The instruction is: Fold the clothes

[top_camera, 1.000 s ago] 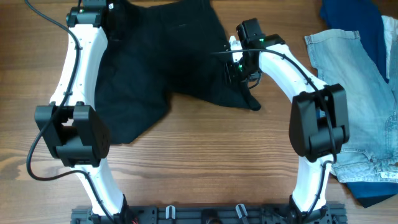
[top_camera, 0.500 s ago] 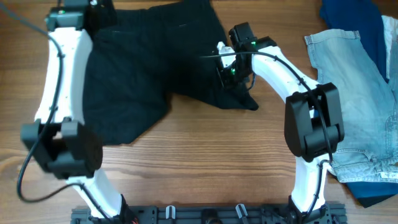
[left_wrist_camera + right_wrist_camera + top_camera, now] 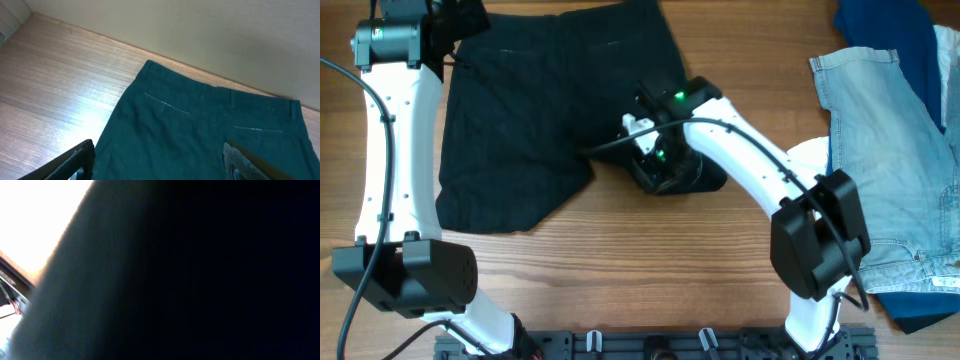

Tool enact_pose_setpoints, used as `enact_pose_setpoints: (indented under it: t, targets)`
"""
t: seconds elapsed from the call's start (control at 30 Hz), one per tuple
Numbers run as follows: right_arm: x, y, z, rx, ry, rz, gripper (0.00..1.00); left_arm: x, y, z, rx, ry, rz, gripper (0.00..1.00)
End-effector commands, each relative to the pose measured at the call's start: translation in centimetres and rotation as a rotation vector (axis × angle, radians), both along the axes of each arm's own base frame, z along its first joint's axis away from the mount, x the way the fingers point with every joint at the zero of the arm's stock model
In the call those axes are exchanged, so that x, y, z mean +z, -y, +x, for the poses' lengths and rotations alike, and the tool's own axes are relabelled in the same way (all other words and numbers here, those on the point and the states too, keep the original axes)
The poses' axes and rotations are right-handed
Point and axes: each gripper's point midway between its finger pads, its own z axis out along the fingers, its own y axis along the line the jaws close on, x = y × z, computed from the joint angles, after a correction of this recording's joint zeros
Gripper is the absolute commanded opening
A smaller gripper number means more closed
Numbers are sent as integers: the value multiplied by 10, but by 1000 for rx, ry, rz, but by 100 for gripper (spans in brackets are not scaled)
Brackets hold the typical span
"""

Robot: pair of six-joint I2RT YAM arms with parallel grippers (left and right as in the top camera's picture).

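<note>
The black shorts lie spread on the wooden table, waistband at the far edge. My left gripper hovers over the waistband's far left corner. In the left wrist view it is open, with the shorts showing between the two fingers. My right gripper sits low on the bunched right leg hem, near the crotch, shut on that cloth. Dark fabric fills the right wrist view and hides the fingers.
A pale blue denim garment lies at the right edge, with a dark blue cloth behind it. A black rail runs along the table's front edge. Bare wood shows at the front.
My right gripper shut on the right leg hem and dragged it left and forward, bunching it. The left arm swung left along the waistband, its jaws opening wider.
</note>
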Motion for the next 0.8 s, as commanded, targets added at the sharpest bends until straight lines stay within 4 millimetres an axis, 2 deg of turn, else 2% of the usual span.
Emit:
enact_pose_setpoints:
  t: [0.0,0.07,0.1,0.13,0.17,0.2,0.37,0.43,0.53,0.6,0.67,0.77]
  targets:
    - [-1,-6,-13,39,-3,-27,7,8,3,1,-6,23,-21,82]
    - [-1,-10,-20,55,-9,-33,19,8,3,1,-6,23,-21,83]
    - [-1,-11,-23,63,-12,-35,30,8,3,1,-6,23,-21,83]
    - [-1,-13,-25,69,-14,-36,55,8,3,1,-6,23,-20,83]
    - [0,-14,-26,72,-18,-30,74,8,3,1,-6,23,-21,84]
    - [1,-16,-27,72,-24,-19,82,8,3,1,-6,23,-21,84]
    - [8,-37,-28,94,-37,108,84,8,3,1,-6,23,-21,84]
    - [9,-43,-20,94,-5,134,79,8,3,1,-6,23,-21,84]
    - [15,-51,0,67,68,186,76,8,3,1,-6,23,-21,84]
    - [28,-53,20,34,137,228,76,8,3,1,-6,23,-21,84]
    - [48,-48,41,-13,201,268,76,7,3,1,-6,21,-21,84]
    - [66,-30,63,-69,271,283,77,7,3,1,-6,21,-21,84]
